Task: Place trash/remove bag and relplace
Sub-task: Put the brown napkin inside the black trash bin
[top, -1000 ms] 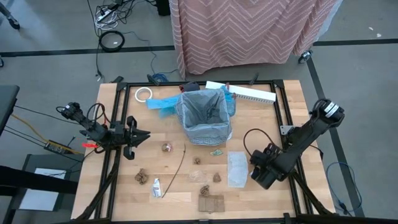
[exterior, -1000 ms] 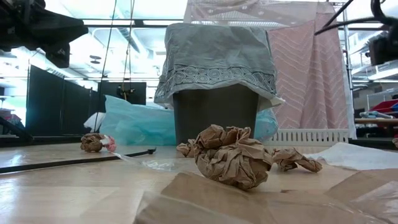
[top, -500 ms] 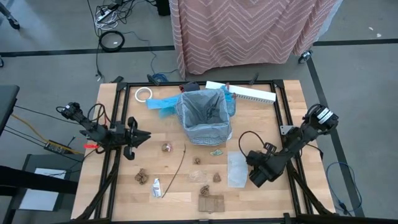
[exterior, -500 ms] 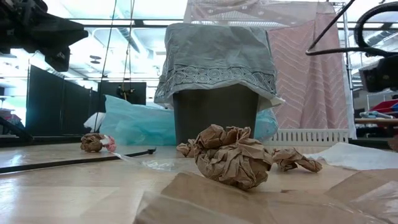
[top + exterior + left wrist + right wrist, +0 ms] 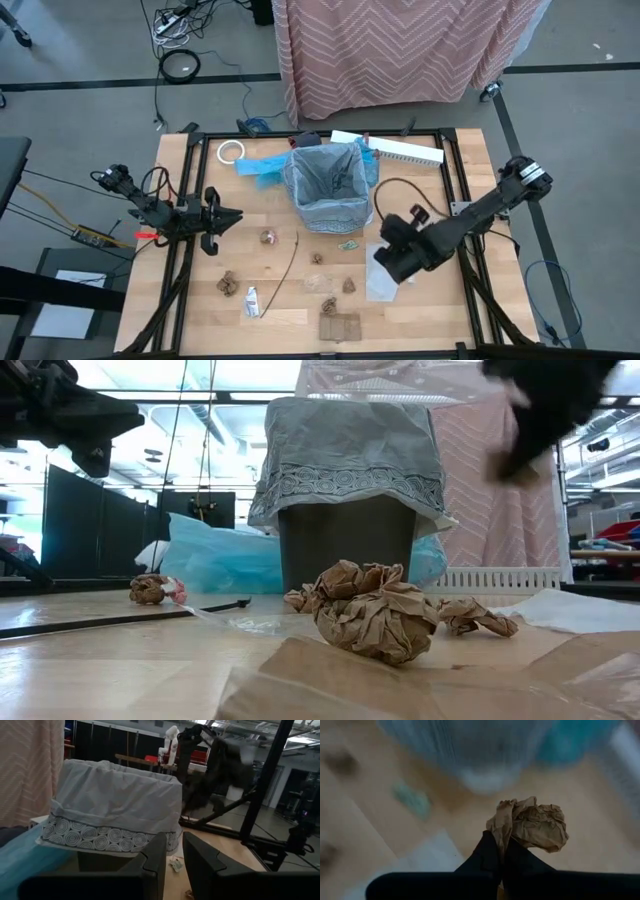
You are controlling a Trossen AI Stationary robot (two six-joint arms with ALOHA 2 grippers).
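Right gripper (image 5: 501,851) jaws pinch a brown paper wad (image 5: 532,825) above open table (image 5: 470,300) beside the bag (image 5: 325,180); left jaws unclear.

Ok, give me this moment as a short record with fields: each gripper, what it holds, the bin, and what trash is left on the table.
right gripper: shut on a brown paper wad, above the table beside the bin
left gripper: waiting over the table's left side, holding nothing
bin: upright, lined with the grey bag
left on table: cardboard square, thin stick, white tube, clear wrapper, more wads
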